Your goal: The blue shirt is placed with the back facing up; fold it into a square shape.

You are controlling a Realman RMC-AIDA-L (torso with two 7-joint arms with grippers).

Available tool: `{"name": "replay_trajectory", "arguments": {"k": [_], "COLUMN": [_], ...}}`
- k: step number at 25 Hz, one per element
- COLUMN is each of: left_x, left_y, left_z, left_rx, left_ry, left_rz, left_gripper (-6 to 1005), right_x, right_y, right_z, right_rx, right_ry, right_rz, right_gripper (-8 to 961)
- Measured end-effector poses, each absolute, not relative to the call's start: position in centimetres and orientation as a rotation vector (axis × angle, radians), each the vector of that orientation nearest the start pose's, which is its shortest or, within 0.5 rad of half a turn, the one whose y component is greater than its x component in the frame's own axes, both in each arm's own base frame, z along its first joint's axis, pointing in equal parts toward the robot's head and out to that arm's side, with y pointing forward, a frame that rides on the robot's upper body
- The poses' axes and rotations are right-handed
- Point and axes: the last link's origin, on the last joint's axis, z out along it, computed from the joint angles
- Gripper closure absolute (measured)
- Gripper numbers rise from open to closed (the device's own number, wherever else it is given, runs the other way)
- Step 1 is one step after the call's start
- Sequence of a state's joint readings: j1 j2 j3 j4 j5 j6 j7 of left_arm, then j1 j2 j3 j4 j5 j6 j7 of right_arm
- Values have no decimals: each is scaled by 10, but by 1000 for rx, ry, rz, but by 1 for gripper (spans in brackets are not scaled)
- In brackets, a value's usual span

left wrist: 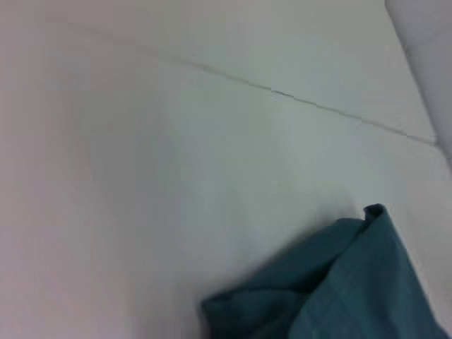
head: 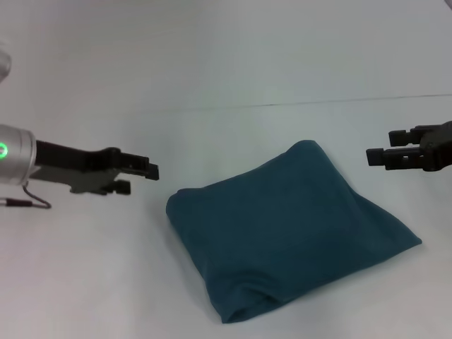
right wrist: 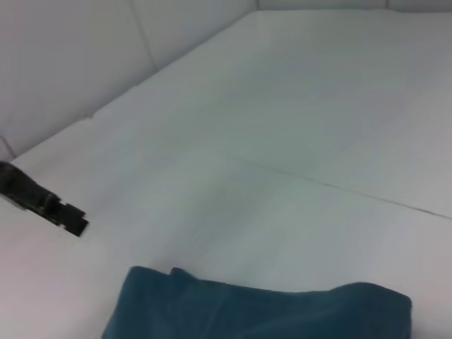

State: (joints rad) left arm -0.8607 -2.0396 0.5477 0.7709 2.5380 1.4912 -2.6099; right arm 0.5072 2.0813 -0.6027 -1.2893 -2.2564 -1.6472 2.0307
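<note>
The blue shirt (head: 286, 229) lies folded into a rough square bundle on the white table, plain teal fabric up, no lettering showing. My left gripper (head: 138, 174) hovers to the left of the shirt, apart from it, holding nothing. My right gripper (head: 385, 157) hovers to the right of the shirt's far corner, also holding nothing. A folded corner of the shirt (left wrist: 339, 282) shows in the left wrist view. Its edge (right wrist: 261, 307) shows in the right wrist view, where the left gripper (right wrist: 67, 215) appears farther off.
The white table (head: 212, 70) stretches all round the shirt, with a thin seam line (head: 318, 103) running across behind it. A cable (head: 28, 201) hangs by the left arm.
</note>
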Motion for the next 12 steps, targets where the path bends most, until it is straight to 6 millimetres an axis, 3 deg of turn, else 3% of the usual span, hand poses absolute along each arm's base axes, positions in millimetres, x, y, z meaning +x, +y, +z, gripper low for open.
{"name": "replay_trajectory", "arguments": {"k": [10, 12], "left_x": [-219, -219], "left_y": [403, 402], "left_z": [-2, -7], "left_rx": [-2128, -2112], "left_ry": [-2058, -2070], "left_rz": [-205, -182], "left_gripper": [143, 121], "right_x": [235, 234], "right_y": [345, 345], "right_z": [113, 113], "right_rx": [-2502, -2501], "right_ry": [858, 856], "right_rz": [354, 360], "right_gripper": [169, 168]}}
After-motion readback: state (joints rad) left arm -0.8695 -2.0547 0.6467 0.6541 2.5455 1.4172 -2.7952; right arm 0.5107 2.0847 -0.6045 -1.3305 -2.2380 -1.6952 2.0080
